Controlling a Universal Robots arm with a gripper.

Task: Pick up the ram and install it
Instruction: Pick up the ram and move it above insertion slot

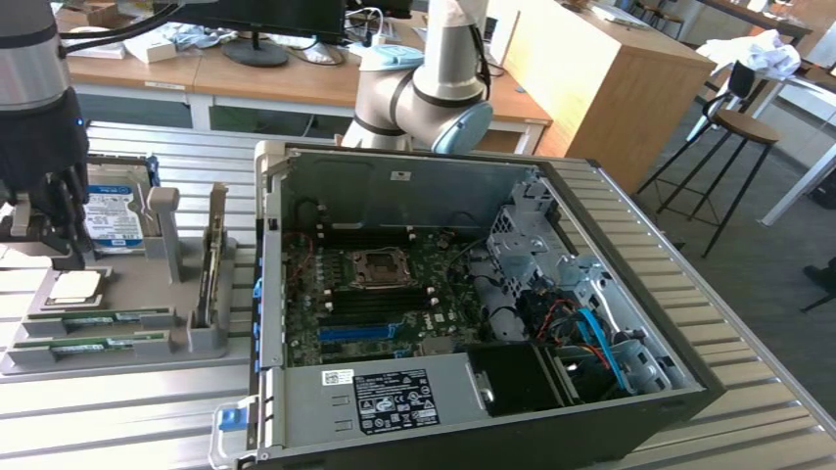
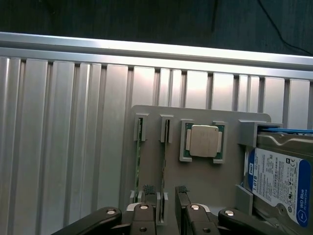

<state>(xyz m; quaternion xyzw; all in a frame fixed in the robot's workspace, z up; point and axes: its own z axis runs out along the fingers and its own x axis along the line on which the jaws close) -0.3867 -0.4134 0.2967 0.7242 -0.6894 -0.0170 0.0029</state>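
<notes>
Grey plastic tray (image 2: 215,186) on the ribbed aluminium worktop (image 2: 58,147), as we saw it from the wrist. The hand (image 2: 165,192) hung released over one end of the tray, its two fingers (image 2: 148,191) standing apart. The ram (image 2: 163,156), a thin green stick lying on edge in its slot, ran out from directly between the fingers; whether either pad touched it we could not tell. A second green stick (image 2: 138,156) lay in the neighbouring slot just outside one finger, parallel to the ram. On the hand's other side, just past the ram, the square silver CPU (image 2: 204,141) sat in its recess, and beyond it the blue-labelled hard drive (image 2: 279,183). In the exterior view we found the open computer case (image 1: 392,191), motherboard (image 1: 379,304) exposed, well apart from the hand, past the tray.
</notes>
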